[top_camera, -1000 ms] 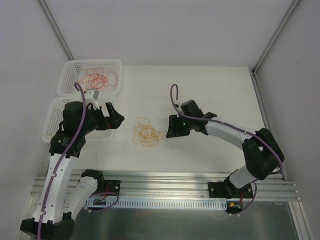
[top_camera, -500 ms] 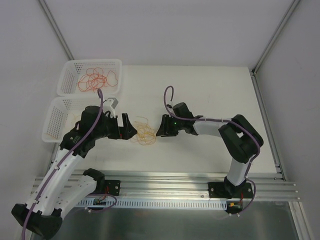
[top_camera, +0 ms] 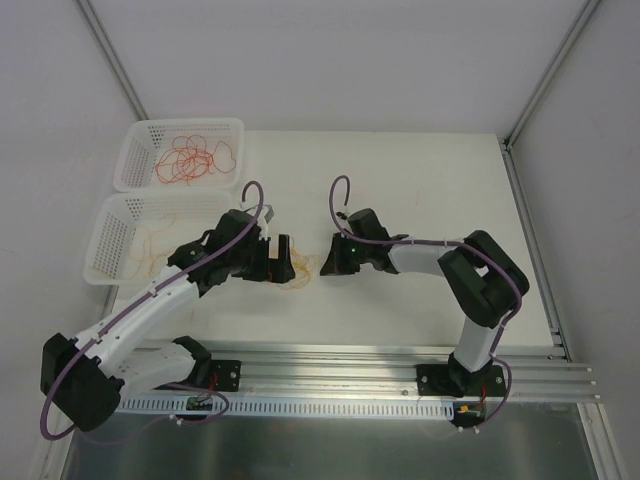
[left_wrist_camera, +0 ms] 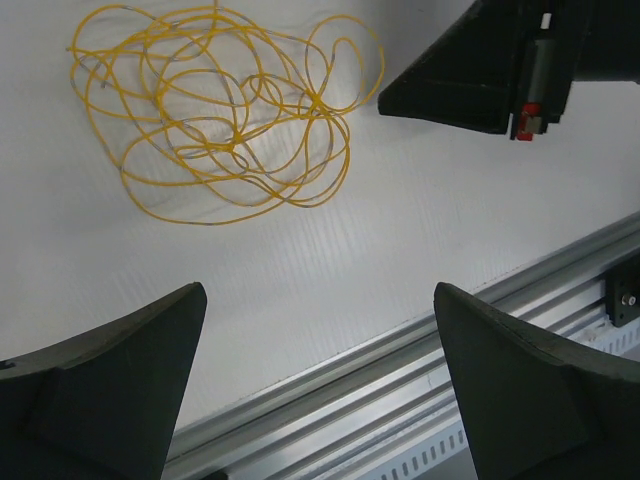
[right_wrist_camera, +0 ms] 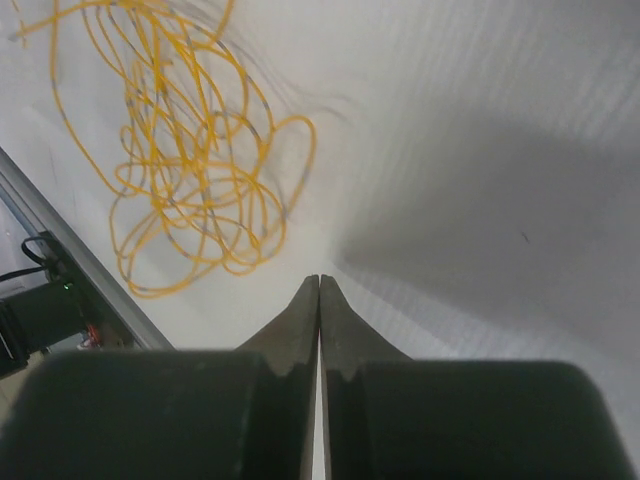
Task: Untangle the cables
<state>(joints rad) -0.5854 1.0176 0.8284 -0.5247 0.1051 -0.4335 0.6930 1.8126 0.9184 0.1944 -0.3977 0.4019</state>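
Observation:
A loose yellow-orange tangle of cables (left_wrist_camera: 230, 110) lies on the white table, partly hidden under my left gripper (top_camera: 283, 260) in the top view. In the left wrist view, the left gripper (left_wrist_camera: 320, 370) hangs wide open above the table, with the tangle ahead of its fingers and nothing between them. My right gripper (right_wrist_camera: 319, 282) is shut with nothing in it, and its tips rest just beside the tangle (right_wrist_camera: 190, 170). From above, the right gripper (top_camera: 328, 265) sits at the tangle's right edge (top_camera: 303, 270). Red-orange cables (top_camera: 190, 158) lie in the far white basket (top_camera: 185, 124).
A second white basket (top_camera: 105, 235) stands near the first at the left and holds a faint yellow-orange loop (top_camera: 150, 248). An aluminium rail (top_camera: 330, 362) runs along the table's near edge. Grey walls enclose the table at the back and on both sides.
My left arm has swung right from the baskets to the tangle, its gripper staying open. The right gripper has shifted slightly left towards the tangle and shut.

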